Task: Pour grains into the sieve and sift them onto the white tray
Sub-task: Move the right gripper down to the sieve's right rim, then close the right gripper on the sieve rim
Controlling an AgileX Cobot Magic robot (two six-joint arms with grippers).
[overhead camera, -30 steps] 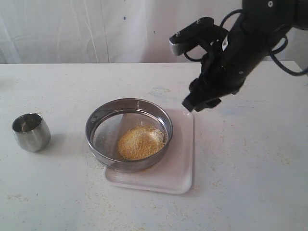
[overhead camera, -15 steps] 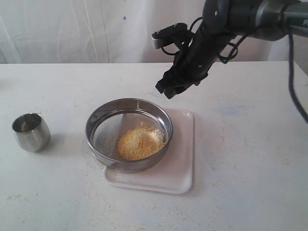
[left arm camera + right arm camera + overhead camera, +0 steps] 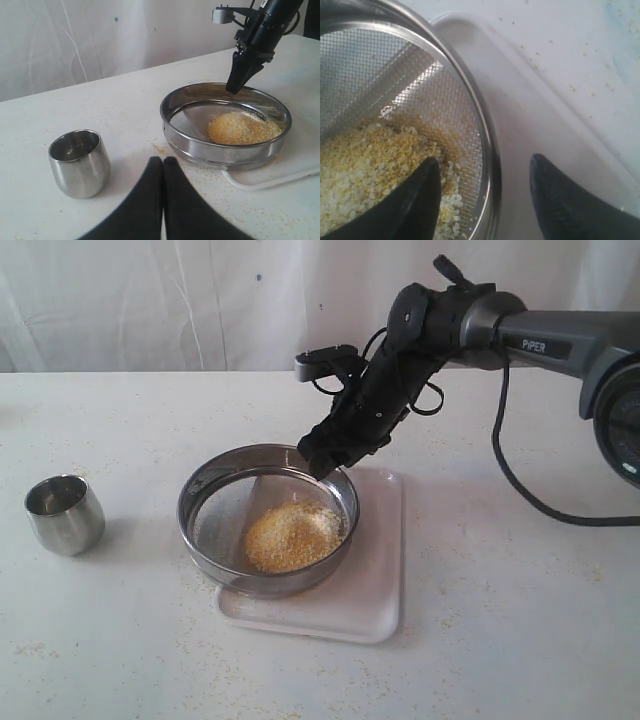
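Observation:
The round metal-rimmed sieve [image 3: 268, 517] rests on the white tray [image 3: 375, 580], holding a heap of yellowish grains [image 3: 290, 536] with paler bits. My right gripper [image 3: 316, 462] hangs open straddling the sieve's far rim [image 3: 487, 145], one finger over the mesh and grains [image 3: 375, 160], the other over the tray [image 3: 530, 120]. In the left wrist view the sieve [image 3: 225, 125] and the right gripper [image 3: 235, 85] lie ahead of my left gripper [image 3: 163, 161], which stays shut and empty high over the table, outside the exterior view.
A small steel cup [image 3: 64, 513] stands empty on the table's left, also close beside the left gripper as the cup [image 3: 80, 162]. Loose grains are scattered on the table [image 3: 165, 147] around the sieve. A white curtain closes the back.
The right arm has swung leftward and down, from above the tray's far right corner to the sieve's far rim. Sieve, tray and cup have not moved.

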